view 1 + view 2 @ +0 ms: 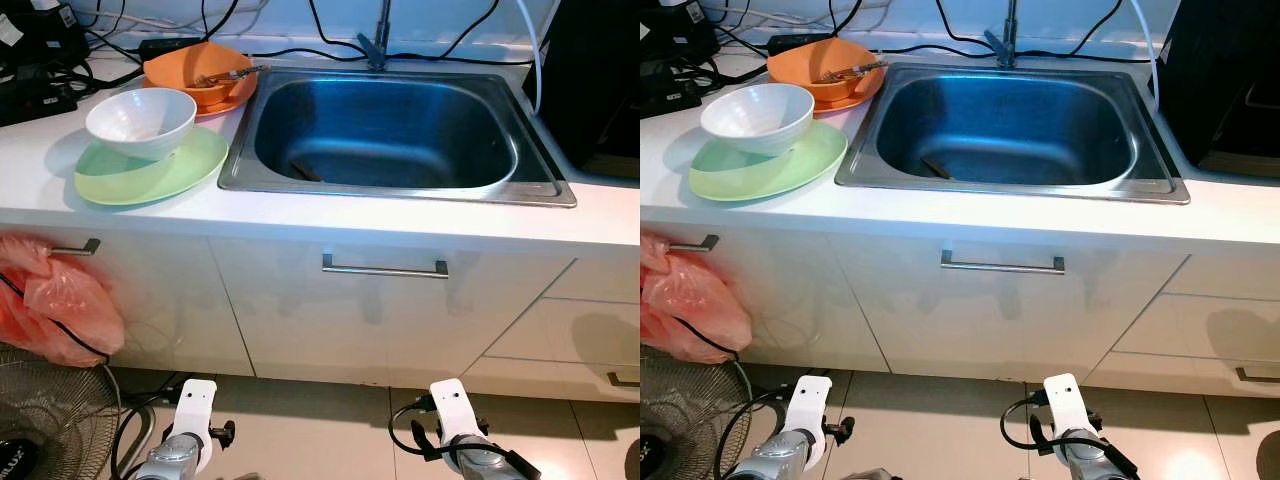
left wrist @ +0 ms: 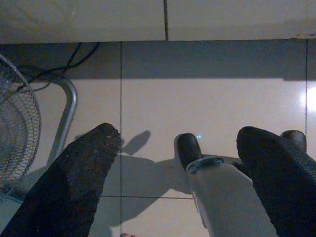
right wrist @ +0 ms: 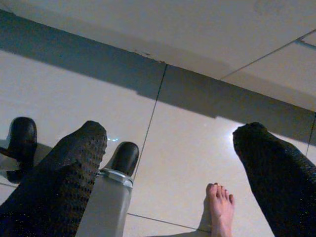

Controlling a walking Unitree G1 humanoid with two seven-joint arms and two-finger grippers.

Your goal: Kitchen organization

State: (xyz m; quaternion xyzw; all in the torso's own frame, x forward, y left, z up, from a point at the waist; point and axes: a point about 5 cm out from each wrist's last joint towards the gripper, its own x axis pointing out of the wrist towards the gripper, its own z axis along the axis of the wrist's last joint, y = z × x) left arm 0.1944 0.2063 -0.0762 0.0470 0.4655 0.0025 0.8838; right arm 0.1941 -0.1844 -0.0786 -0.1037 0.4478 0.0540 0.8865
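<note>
Overhead, white bowl (image 1: 140, 121) on green plate (image 1: 150, 168), well above idle, spread jaws.

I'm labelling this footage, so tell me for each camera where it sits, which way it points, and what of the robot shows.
Left eye, head: down at sink, white bowl on green plate; both arms hang low.
Right eye: same scene, shifted sideways.
Left wrist: down at floor tiles past the open left gripper, fan beside it.
Right wrist: down at floor past the open right gripper, a person's bare foot.
Both wrist views share floor and cupboard base.

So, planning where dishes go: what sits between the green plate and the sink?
Bare white countertop; the green plate, under a white bowl, nearly reaches the sink rim, seen in both eye views.
</note>
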